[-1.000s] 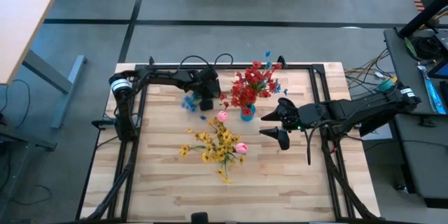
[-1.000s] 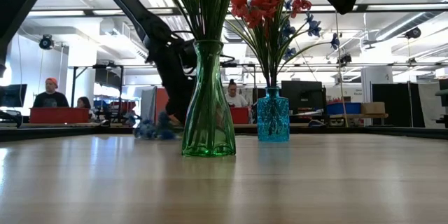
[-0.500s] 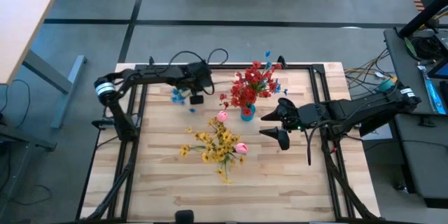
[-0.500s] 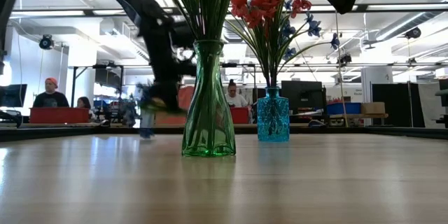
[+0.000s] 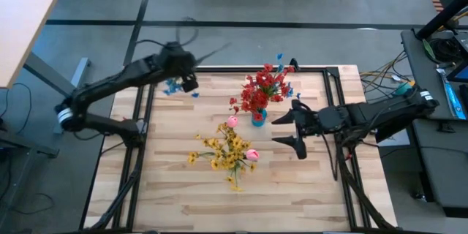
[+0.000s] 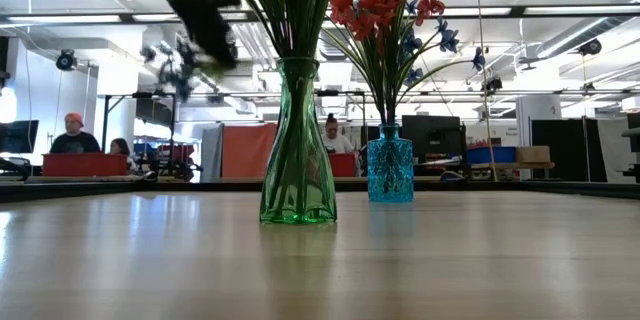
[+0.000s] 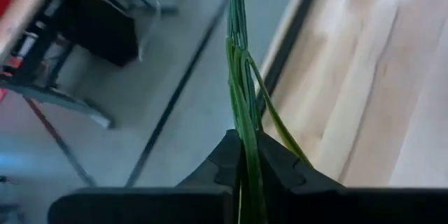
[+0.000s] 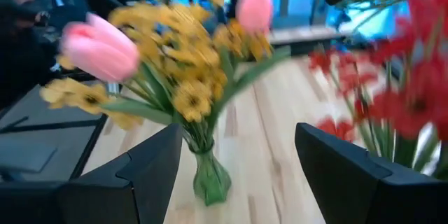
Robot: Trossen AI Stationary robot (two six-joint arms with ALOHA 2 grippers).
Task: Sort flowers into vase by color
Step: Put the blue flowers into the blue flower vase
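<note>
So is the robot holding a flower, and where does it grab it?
Yes. The left gripper is shut on the thin green stems of a blue flower sprig. The right gripper is open and holds nothing.

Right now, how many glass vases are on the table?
2. A green glass vase with yellow sprigs and pink buds stands mid-table; a shorter blue glass vase with red and blue sprigs stands farther back, toward the right arm's side. No others show; one could be hidden.

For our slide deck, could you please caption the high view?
Left gripper lifts a blue flower sprig off the table; open right gripper waits beside the vases.
</note>
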